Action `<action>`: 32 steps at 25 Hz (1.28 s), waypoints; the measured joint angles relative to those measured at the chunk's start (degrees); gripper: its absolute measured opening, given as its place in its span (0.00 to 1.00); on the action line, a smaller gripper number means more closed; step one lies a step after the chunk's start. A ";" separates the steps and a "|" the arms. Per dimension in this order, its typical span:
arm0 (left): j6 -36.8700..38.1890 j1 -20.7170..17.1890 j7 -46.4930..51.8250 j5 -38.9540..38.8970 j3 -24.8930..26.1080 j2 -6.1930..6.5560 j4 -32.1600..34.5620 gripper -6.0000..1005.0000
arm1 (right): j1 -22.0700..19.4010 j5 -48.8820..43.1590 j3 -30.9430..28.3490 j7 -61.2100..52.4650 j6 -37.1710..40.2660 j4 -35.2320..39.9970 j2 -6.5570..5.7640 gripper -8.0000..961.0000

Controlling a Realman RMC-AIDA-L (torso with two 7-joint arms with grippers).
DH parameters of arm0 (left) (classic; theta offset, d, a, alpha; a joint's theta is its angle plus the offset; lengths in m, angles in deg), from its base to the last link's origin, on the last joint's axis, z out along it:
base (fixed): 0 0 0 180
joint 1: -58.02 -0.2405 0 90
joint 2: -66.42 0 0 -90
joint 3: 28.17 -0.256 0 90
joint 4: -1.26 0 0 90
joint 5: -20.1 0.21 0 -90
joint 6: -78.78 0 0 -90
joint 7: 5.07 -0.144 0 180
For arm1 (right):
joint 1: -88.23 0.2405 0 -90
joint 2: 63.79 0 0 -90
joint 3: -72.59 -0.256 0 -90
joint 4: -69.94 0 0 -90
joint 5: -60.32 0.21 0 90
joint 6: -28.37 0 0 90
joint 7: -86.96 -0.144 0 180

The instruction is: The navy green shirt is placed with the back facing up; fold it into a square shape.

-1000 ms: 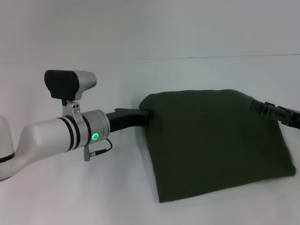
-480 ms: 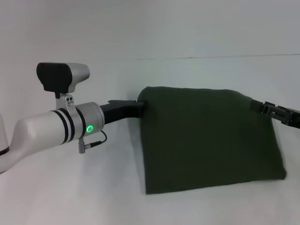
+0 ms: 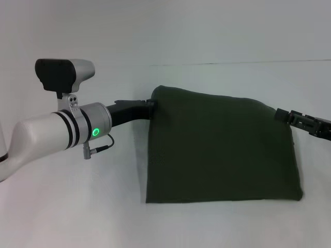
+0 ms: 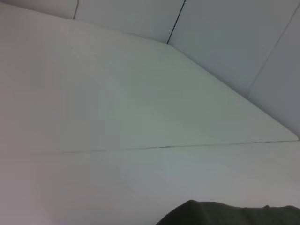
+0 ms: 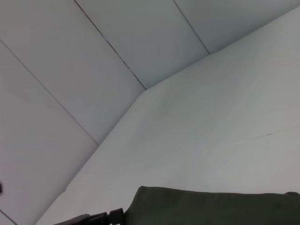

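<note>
The navy green shirt (image 3: 222, 150) hangs as a folded dark olive panel, stretched between my two grippers above the white table. My left gripper (image 3: 151, 106) is shut on its upper left corner, with the fingers buried in the cloth. At the upper right corner my right gripper (image 3: 280, 115) is shut on the cloth as well. The lower edge of the panel runs nearly level. A strip of the shirt (image 4: 225, 213) shows in the left wrist view. The right wrist view shows the shirt's top edge (image 5: 211, 206) with the left gripper (image 5: 93, 218) beside it.
The white table (image 3: 62, 206) spreads under and around the shirt, and a white wall rises behind its far edge (image 3: 232, 63). My left arm's silver forearm (image 3: 57, 134) reaches in from the left.
My left gripper has moved left and up with its corner. The shirt has swung left, its lower edge has risen and levelled. The right gripper has hardly moved.
</note>
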 joint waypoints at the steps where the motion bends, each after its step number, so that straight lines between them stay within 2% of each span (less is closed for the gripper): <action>1: -0.38 0.02 0.04 0.00 0.00 0.01 0.20 0.01 | 0.00 0.00 0.00 0.00 0.00 0.00 0.00 0.89; 16: -4.04 0.24 0.91 0.00 0.01 0.11 0.81 0.03 | 0.03 0.00 0.00 -0.28 0.50 0.00 -0.19 0.89; 32: -4.00 -1.23 1.68 -0.56 0.73 -0.12 2.06 0.05 | 0.26 0.00 0.30 -0.14 0.09 0.00 -0.15 0.89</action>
